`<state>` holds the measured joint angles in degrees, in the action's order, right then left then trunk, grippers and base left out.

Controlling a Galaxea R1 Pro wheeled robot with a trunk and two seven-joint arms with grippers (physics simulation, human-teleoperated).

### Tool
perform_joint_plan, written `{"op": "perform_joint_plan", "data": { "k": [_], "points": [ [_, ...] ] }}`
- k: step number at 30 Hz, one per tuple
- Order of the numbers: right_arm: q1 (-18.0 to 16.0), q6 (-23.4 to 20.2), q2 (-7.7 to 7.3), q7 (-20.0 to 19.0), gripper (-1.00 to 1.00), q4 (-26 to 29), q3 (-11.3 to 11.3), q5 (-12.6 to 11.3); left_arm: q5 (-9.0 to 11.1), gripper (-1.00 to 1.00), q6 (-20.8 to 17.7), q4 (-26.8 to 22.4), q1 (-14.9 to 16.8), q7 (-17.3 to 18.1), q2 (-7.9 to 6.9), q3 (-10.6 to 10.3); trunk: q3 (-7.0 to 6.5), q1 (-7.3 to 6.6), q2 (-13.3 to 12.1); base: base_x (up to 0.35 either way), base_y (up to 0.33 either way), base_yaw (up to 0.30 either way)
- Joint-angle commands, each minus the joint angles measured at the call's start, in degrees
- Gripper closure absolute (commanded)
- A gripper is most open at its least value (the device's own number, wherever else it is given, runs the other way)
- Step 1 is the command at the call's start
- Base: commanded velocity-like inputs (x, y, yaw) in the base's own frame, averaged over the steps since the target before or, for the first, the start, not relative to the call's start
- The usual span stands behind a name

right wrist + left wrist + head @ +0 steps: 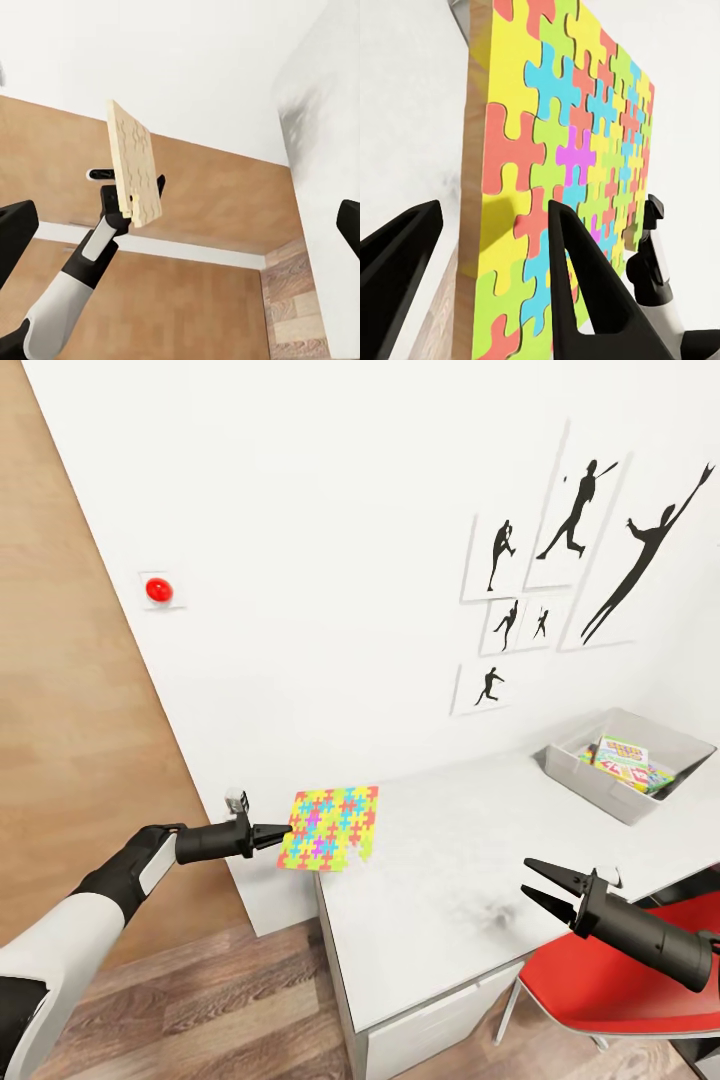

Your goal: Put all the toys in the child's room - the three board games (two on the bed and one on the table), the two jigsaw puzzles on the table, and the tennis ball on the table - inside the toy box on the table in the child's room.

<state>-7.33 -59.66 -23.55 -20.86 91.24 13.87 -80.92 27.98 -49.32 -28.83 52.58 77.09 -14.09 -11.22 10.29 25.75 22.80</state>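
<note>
My left claw is pinching one edge of the puzzle, lifted at the table corner; my right claw is hanging open. Swinging toward the box, that thin edge grip could slip (dropping it floorward).

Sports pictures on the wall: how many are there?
6, clustered above the toy box: three large on top, two small beneath, one lowest. More may hang beyond the frame.
</note>
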Motion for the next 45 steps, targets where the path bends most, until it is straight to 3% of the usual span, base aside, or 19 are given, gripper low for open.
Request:
{"op": "perform_joint_plan", "data": {
  "k": [1, 24, 45],
  "points": [
    [-0.06, -0.19, 0.0, -0.57, -1.0, -0.01, 0.04, 0.58, 0.32, 1.0, -0.51, 0.01, 0.07, 0.11, -0.05, -0.31, 0.12, 0.03, 0.12, 0.0, 0.0, 0.0],
    [-0.06, -0.28, 0.63, 1.29, -1.0, -0.01, 0.11, 0.5, 0.32, 1.0, -0.3, -0.24, 0.07, 0.15, -0.01, -0.39, 0.12, 0.03, 0.12, 0.023, -0.004, 0.0],
    [-0.06, -0.34, 0.7, 1.26, -1.0, -0.01, 0.19, 0.5, 0.32, 1.0, -0.17, -0.26, 0.07, 0.01, 0.02, -0.47, 0.12, 0.03, 0.12, -0.017, -0.145, 0.0]
  ]
}}
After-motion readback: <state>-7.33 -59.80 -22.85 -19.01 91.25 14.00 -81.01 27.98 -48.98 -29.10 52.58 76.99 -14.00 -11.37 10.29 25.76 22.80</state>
